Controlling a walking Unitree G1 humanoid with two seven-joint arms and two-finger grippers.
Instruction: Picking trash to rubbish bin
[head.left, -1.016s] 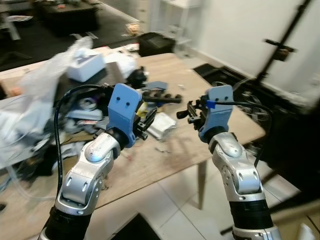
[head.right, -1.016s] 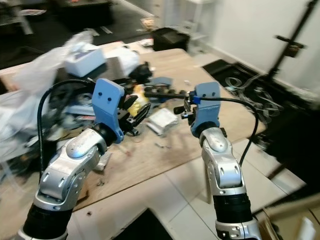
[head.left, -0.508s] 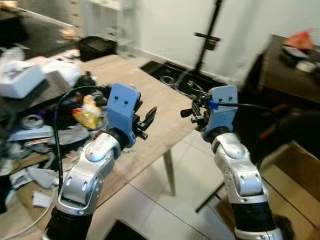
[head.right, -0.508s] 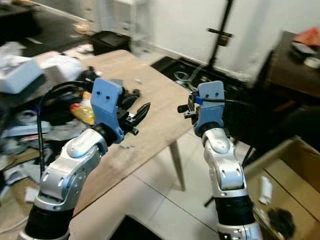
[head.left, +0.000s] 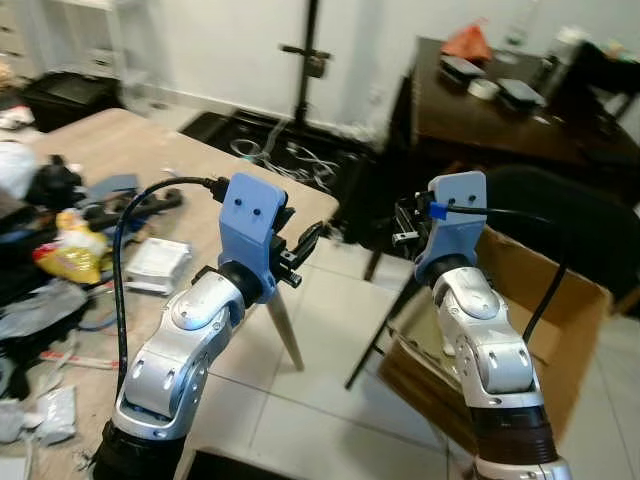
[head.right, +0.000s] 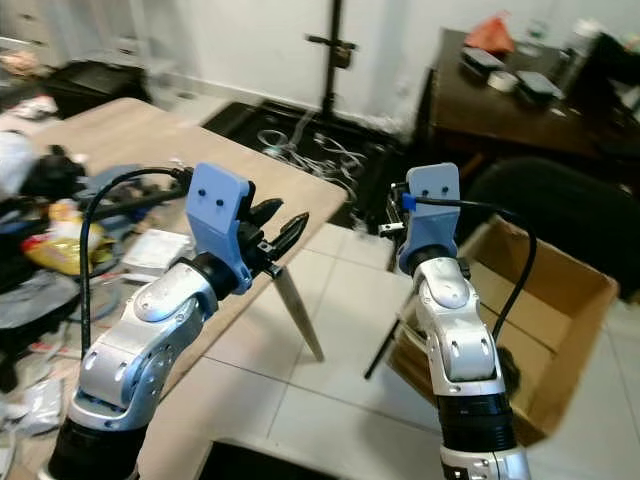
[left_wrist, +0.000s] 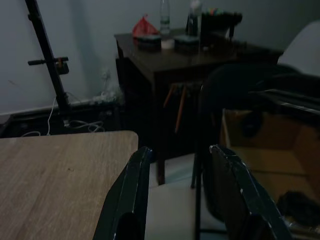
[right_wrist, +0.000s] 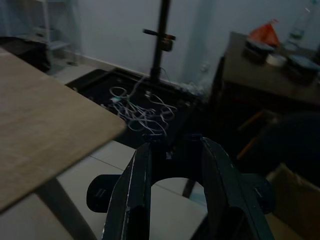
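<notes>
1. We hold the left gripper (head.right: 278, 236) up in front of us, over the near corner of the wooden table (head.left: 140, 150) — its 2 black fingers (left_wrist: 127, 200) stand apart with nothing between them.
2. We hold the right gripper (right_wrist: 172, 200) raised at about the same height, out over the tiled floor (head.right: 330, 330) beside the table; its fingers are parted too, and the gap is empty.
3. The trash sits on our left, spread over the table: a yellow wrapper (head.left: 62, 255), a white packet (head.left: 158, 262), crumpled grey plastic (head.left: 40, 310) and a black tangle of cable (head.left: 120, 205).
4. A few small scraps (head.left: 45, 415) lie near the table's front edge, beside our left arm.
5. On our right, an open cardboard box (head.right: 560, 300) rests on a black chair, tilted, partly behind our right forearm — it is well apart from the trash.
6. In the left wrist view something dark (left_wrist: 300, 205) lies inside the box; we cannot tell what it is.
7. Beyond the box stands a dark desk (head.left: 500, 115) with a red bag (head.left: 468, 40) on top.
8. A black stand (head.right: 333, 50) rises against the white wall, with loose white cables (head.right: 300, 150) on a dark mat at its foot.
</notes>
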